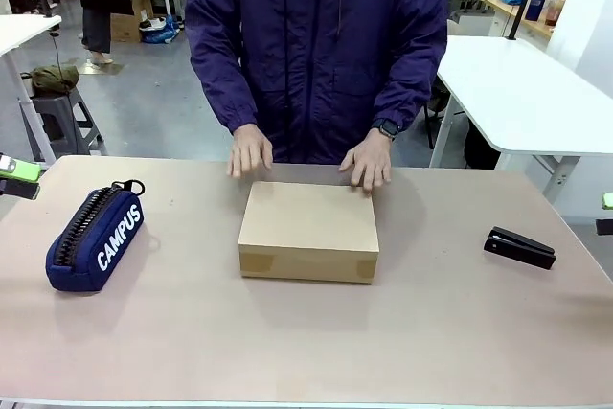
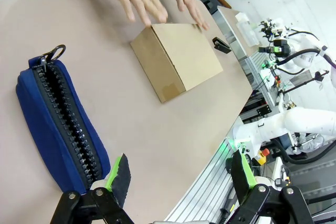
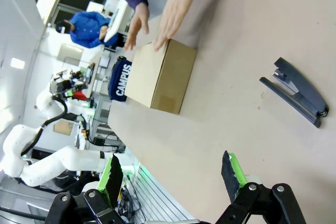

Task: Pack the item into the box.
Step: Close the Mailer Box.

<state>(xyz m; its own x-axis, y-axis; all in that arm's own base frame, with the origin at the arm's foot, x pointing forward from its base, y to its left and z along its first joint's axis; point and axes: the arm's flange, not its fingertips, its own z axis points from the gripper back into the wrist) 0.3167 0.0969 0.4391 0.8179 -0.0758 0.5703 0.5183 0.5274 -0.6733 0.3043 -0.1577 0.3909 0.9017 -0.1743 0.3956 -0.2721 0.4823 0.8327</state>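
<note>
The brown cardboard box (image 1: pixel 308 227) lies shut in the middle of the table, seen as well in the left wrist view (image 2: pixel 178 59) and the right wrist view (image 3: pixel 160 74). A person's two hands (image 1: pixel 251 152) (image 1: pixel 367 162) rest at its far edge. The item is out of view. My left gripper (image 1: pixel 17 177) hovers at the table's left edge, open with nothing between its fingers (image 2: pixel 178 163). At the right edge my right gripper (image 1: pixel 606 214) is open and empty too (image 3: pixel 170 163). Both are far from the box.
A navy "CAMPUS" pencil case (image 1: pixel 96 237) lies left of the box, close under the left gripper (image 2: pixel 58 124). A black stapler (image 1: pixel 518 247) lies to the right (image 3: pixel 296 93). The person in a purple jacket (image 1: pixel 316 45) stands at the far side. The table's front half (image 1: pixel 306 342) is bare.
</note>
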